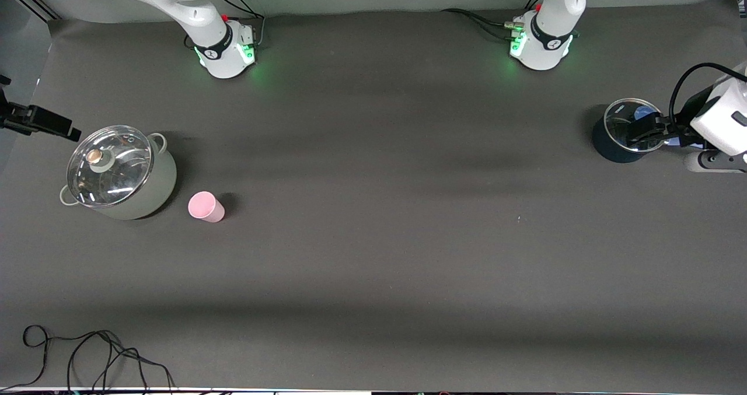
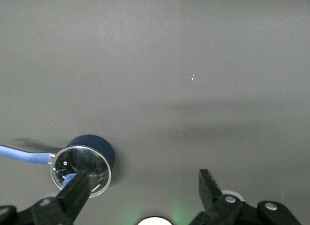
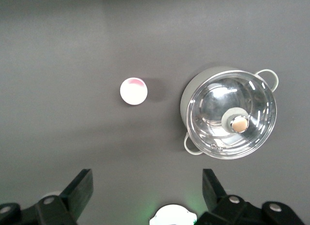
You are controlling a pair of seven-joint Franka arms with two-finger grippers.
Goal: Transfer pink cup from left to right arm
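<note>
The pink cup stands on the bench at the right arm's end, held by neither arm. Seen from the front camera, it sits just beside the lidded pot, at about that pot's four o'clock.

The right hand hangs high over the pot and cup at the bench's nine o'clock edge, fingers spread wide and holding nothing. The left hand is at three o'clock, over a dark pot with a glass lid. Its fingers are also apart and hold nothing.

The scene fits two stages of the job. The cup may be waiting to be fetched for the hand-over, or it may have been set down here after one. Nothing on the bench says which.

The cup looks light and narrow, and it stands close to the pot. A hand coming down a little off-centre could tip it, or could catch the pot's rim or handle. The cup also lies well away from the left arm's base, so that arm would be reaching at full stretch. In any mid-air pass, the cup would drop if one hand let go before the other had closed on it. The left hand is well above the glass lid and should clear it when swinging away.
</note>
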